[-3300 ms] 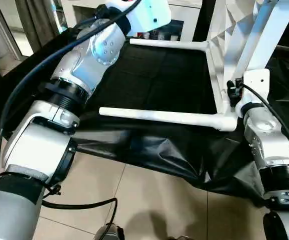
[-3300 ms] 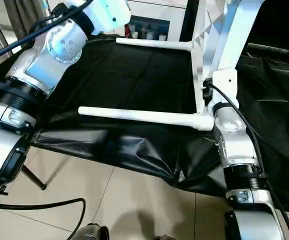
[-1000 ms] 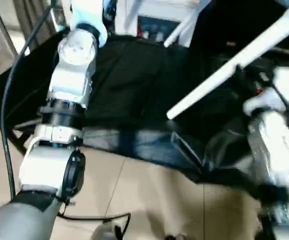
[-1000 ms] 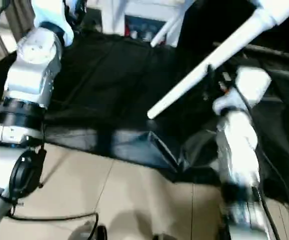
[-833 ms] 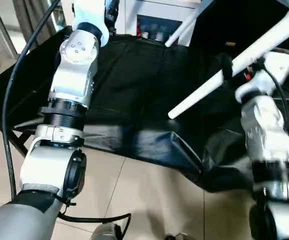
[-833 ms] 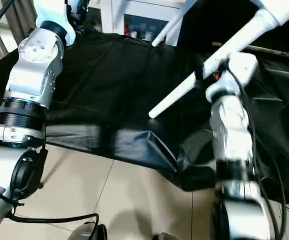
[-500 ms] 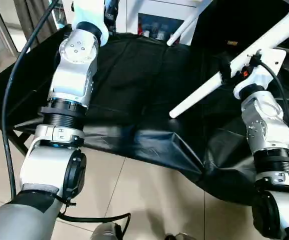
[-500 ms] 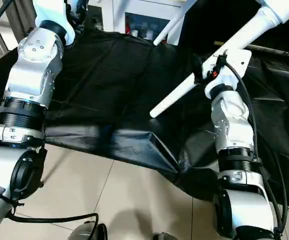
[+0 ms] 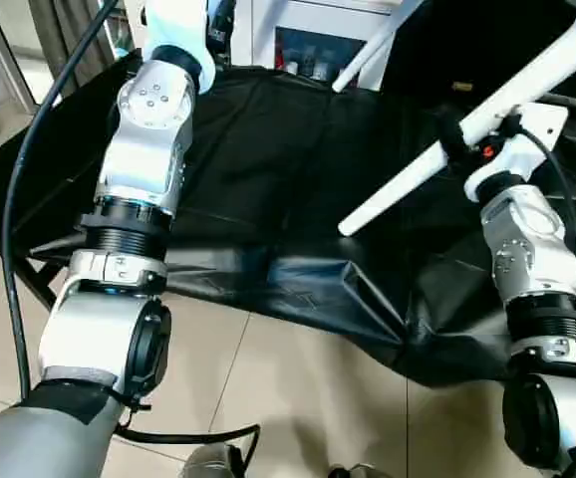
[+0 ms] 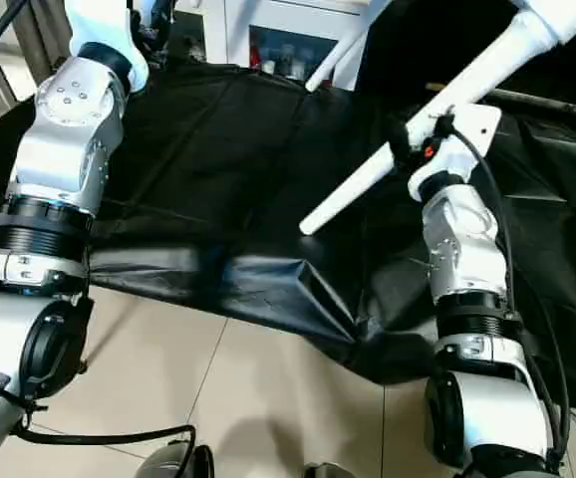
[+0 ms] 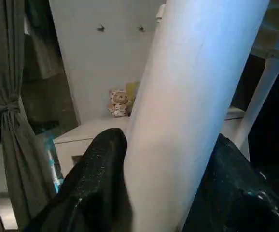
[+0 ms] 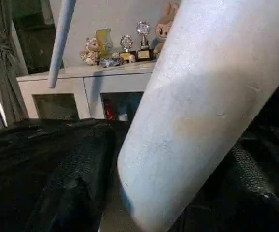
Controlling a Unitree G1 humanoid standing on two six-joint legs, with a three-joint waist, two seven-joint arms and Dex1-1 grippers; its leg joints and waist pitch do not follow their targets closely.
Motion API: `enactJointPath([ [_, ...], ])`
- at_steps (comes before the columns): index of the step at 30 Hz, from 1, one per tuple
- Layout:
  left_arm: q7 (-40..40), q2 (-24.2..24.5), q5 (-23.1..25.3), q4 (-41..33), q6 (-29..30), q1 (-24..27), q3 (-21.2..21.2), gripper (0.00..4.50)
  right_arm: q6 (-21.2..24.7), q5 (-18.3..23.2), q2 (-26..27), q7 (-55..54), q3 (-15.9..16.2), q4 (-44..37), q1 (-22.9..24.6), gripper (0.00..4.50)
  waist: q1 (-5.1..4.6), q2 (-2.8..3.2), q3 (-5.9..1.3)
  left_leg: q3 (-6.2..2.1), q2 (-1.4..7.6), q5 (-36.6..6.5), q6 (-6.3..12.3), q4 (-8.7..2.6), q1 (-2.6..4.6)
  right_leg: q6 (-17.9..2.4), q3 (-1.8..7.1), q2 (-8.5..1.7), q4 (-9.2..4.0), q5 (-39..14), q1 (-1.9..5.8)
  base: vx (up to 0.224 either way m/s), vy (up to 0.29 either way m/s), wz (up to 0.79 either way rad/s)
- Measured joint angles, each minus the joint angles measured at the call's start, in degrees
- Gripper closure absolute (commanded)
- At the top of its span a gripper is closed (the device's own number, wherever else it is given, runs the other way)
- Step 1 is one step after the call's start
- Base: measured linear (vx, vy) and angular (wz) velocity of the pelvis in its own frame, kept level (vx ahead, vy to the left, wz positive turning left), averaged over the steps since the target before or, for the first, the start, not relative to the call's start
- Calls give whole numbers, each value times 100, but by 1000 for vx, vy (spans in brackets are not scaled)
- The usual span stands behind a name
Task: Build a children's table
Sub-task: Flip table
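Covering the work surface is a crinkled black plastic sheet (image 9: pixel 268 169) that droops over the near edge above a floor of pale beige tiles (image 9: pixel 298 398). Toward twelve o'clock stands a white cabinet (image 12: pixel 76 82) with small trophies and a toy bear (image 11: pixel 119 102) on top and glass-fronted shelves below; grey curtains (image 11: pixel 14 96) hang at ten o'clock.

A long tapered white plastic tube leg (image 9: pixel 447 149) of the children's table slants from near the middle of the view up toward two o'clock, its narrow rounded end hanging just above the sheet and its thick end running out of view at the upper right. Its surface is smooth and matte. A second white tube leg (image 9: pixel 368 50) slants the same way farther back, near twelve o'clock.

On the right, the right gripper (image 12: pixel 163 183) has its two black fingers (image 12: pixel 76 183) set on either side of the near leg, roughly midway along it, pressed against the tube. High at eleven o'clock, the left gripper (image 11: pixel 168 193) clamps another thick white tube leg (image 11: pixel 192 96) between its black fingers (image 11: pixel 101 174), both pads touching the tube.
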Motion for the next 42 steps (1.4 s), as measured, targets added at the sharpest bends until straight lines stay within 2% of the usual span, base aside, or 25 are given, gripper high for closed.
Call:
enactJointPath([
  [5,-4,-52,-71,-63,10,176,23,243,-1,7,-54,-46,-31,-49,-8,224,40,0,0,1,0,0,0,0,-2,0,1,0,1,0,-3,0,0,0],
  [7,-61,-122,-194,-194,6,352,72,247,-3,-108,-130,-158,17,-357,119,231,69,1,1,5,-1,0,0,-4,-9,0,2,-1,0,0,-13,0,0,0],
  [11,-357,-322,-467,-472,-89,1142,87,255,-24,-516,-347,-415,128,-1646,707,238,95,-7,1,8,-1,1,2,-22,-9,1,1,-2,-14,-1,-15,0,0,0],
  [13,-431,-413,-513,-498,-93,1498,63,263,3,-669,-340,-539,142,-2133,972,242,91,-18,5,8,1,5,2,-27,-13,3,-2,0,-18,-2,-21,0,0,0],
  [15,-457,-485,-565,-560,-97,1890,1,278,93,-777,-183,-728,180,-2697,1454,256,110,-35,5,7,2,8,4,-40,-10,5,-5,2,-34,-3,-13,0,0,0],
  [18,-549,-512,-557,-574,-122,2048,-108,282,148,-851,-10,-946,214,-3087,1909,268,134,-34,8,9,-1,9,6,-47,-16,12,-3,2,-57,4,-6,0,0,0],
  [20,-556,-530,-552,-588,-128,2099,-184,282,116,-928,62,-1090,226,-3423,2232,270,128,-32,9,10,-4,9,5,-70,30,27,-2,5,-97,-3,56,0,0,0],
  [23,-579,-514,-509,-588,-192,2173,-251,283,89,-978,95,-1209,242,-3693,2539,271,79,-33,9,10,-15,8,4,-125,87,50,-4,6,-179,-13,94,0,0,0],
  [25,-629,-484,-433,-587,-253,2234,-278,283,4,-978,97,-1224,238,-3772,2709,271,33,-32,8,8,-24,8,4,-148,130,52,-4,5,-214,-14,140,0,0,0],
  [28,-677,-415,-389,-589,-254,2235,-316,283,-9,-964,127,-1218,219,-3724,2722,271,-31,-32,8,5,-30,8,4,-150,161,53,-1,4,-224,-15,174,0,0,0],
  [31,-666,-339,-368,-635,-235,2268,-344,283,32,-887,108,-1077,223,-3705,2707,271,-90,-36,6,-1,-32,8,4,-152,168,53,-1,3,-224,-15,178,0,0,0],
  [32,-676,-307,-369,-720,-188,2307,-349,248,32,-883,92,-1033,229,-3696,2702,271,-100,-36,6,-2,-32,8,4,-153,171,53,-2,3,-224,-15,177,0,0,0],
  [33,-688,-290,-369,-770,-159,2333,-354,248,32,-871,76,-1008,232,-3688,2703,271,-102,-36,6,-3,-32,8,4,-154,174,53,-2,3,-224,-15,178,0,0,0],
  [34,-710,-252,-353,-843,-116,2377,-390,213,31,-860,71,-958,237,-3684,2699,236,-109,-37,5,-2,-32,8,4,-156,178,52,-2,4,-224,-15,178,0,0,0],
  [35,-749,-209,-334,-915,-90,2428,-421,209,31,-844,67,-913,246,-3666,2696,215,-116,-36,5,-2,-32,8,3,-160,182,52,-1,4,-223,-15,178,0,0,0],
  [37,-882,-109,-212,-1276,21,2584,-544,206,42,-846,-31,-673,328,-3518,2682,201,-131,-41,2,-3,-31,7,3,-164,194,52,-2,3,-223,-14,183,0,0,0],
  [38,-904,-97,-203,-1439,91,2626,-563,183,98,-850,-37,-620,359,-3332,2695,190,-140,-43,1,-5,-31,7,3,-165,196,52,-2,4,-223,-14,182,0,0,0],
  [42,-941,-26,-208,-2152,334,2893,-585,166,143,-844,29,-461,462,-2793,2808,168,-167,-15,16,3,-45,9,1,-190,187,47,17,1,-219,-11,182,0,0,0],
])
